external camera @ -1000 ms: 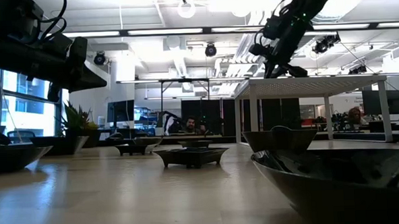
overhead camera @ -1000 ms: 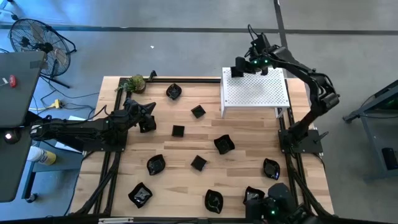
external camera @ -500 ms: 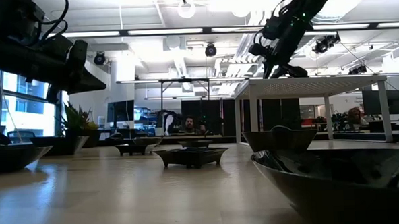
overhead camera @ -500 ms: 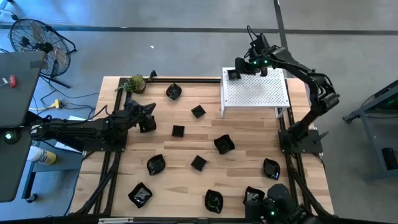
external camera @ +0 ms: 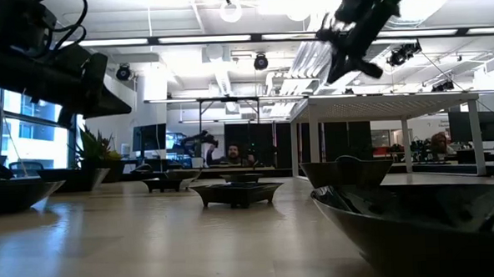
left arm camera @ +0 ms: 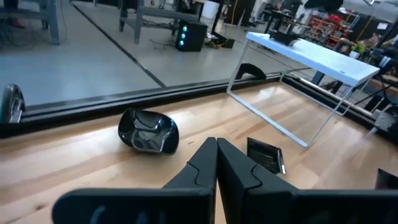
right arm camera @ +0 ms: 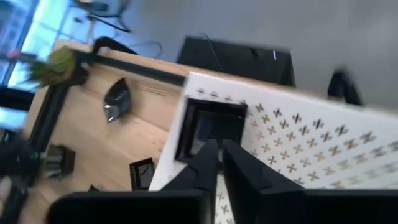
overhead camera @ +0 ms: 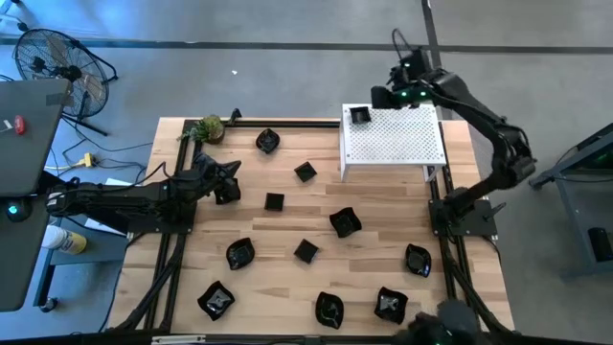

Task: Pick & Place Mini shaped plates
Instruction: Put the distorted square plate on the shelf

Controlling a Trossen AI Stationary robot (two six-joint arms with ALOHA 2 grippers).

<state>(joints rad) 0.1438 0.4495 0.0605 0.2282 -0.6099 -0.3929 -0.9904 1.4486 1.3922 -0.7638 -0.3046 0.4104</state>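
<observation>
Several small glossy black mini shaped plates lie scattered on the wooden table (overhead camera: 287,287), among them a wavy one (overhead camera: 268,141) and a square one (overhead camera: 274,201). One square plate (overhead camera: 360,116) rests flat on the far left corner of the white perforated shelf (overhead camera: 402,144). My right gripper (overhead camera: 383,97) hangs shut above that corner, clear of the plate (right arm camera: 211,127). My left gripper (overhead camera: 230,180) hovers shut over the table's left side, its fingers (left arm camera: 216,152) pointing toward the wavy plate (left arm camera: 148,129) and a square plate (left arm camera: 266,154).
A green leafy ball (overhead camera: 211,127) sits at the table's far left corner. Black frame rails (overhead camera: 287,122) run along the far edge and down both sides. A fan (overhead camera: 57,57) and a dark desk (overhead camera: 24,163) stand left of the table.
My right gripper has risen off the shelf's far left corner, rolling a little. The square plate, hidden under it before, now lies uncovered on the shelf.
</observation>
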